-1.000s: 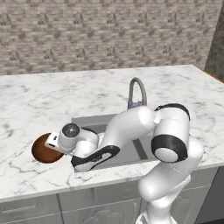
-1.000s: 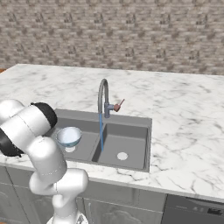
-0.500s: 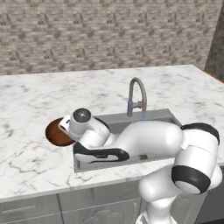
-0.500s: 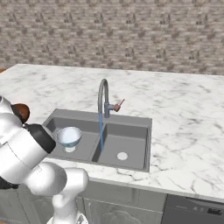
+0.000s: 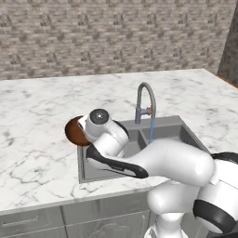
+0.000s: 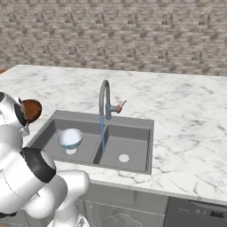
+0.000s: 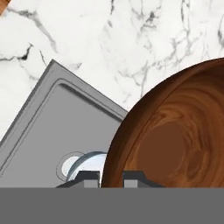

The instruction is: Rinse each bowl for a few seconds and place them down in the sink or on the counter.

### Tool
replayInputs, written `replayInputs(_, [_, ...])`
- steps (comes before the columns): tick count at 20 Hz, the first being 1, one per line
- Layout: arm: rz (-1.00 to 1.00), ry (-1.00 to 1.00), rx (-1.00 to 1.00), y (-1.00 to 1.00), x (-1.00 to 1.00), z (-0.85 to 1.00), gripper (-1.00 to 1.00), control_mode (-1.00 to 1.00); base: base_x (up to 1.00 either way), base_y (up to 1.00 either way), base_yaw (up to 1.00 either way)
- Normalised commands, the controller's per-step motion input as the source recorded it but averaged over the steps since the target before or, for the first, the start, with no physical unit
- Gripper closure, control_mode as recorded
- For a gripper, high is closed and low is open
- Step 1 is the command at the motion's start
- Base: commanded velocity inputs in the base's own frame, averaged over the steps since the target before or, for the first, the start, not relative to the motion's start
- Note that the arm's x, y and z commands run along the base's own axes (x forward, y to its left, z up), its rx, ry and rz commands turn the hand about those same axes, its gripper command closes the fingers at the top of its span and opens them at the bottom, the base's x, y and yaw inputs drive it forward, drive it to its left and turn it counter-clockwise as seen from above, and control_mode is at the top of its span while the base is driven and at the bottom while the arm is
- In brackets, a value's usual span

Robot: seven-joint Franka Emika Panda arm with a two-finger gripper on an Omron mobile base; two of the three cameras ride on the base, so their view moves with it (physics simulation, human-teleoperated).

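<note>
I have the gripper clenched on the rim of the brown bowl, lifted left of the sink, and I judge it light, stiff and smooth, so this thin rim hold may slip.

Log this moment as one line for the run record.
gripper: shut on brown bowl rim | brown bowl: lifted near sink's left edge | white bowl: in left basin | tap: running

Bright, even rendered light; soft shadows, sharp, no glare.
</note>
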Motion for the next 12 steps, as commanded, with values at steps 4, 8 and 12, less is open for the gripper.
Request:
replayInputs(4, [-0.21,0.05,0.07,-0.28,-0.07,0.15,1.00,-1.00,0.00,0.00,0.00])
replayInputs(8, [-0.17,0.10,0.05,-0.36,0.00,0.12,1.00,-1.00,0.00,0.00,0.00])
replayInputs(12, [-0.16,0.16,0.04,-0.45,0.00,0.04,1.00,-1.00,0.00,0.00,0.00])
